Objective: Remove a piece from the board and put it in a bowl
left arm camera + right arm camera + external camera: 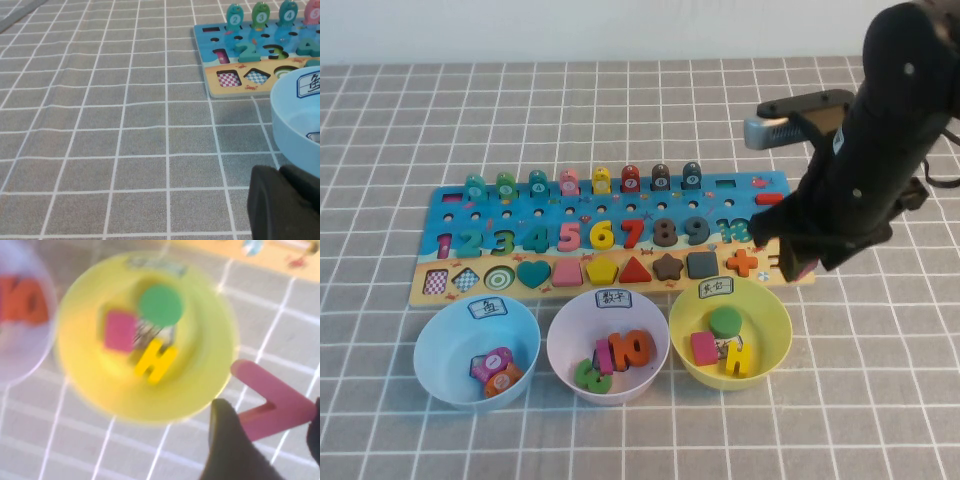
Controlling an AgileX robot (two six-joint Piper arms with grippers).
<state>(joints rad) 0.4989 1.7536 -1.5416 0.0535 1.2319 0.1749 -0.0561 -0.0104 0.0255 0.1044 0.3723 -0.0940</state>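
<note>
Above the right end of the long blue-and-tan wooden puzzle board (610, 235), your right gripper (265, 432) is clamped on the small flat pink-red wooden ">" piece (272, 402), holding it in the air just beyond the rim of the pale yellow round plastic bowl (775, 345). That bowl, just in front of the board, holds a green disc (725, 321), a pink square (704, 348) and a yellow block (738, 357). Your left gripper (285, 205) is raised beside the light blue bowl (295, 120); you cannot tell its finger state.
</note>
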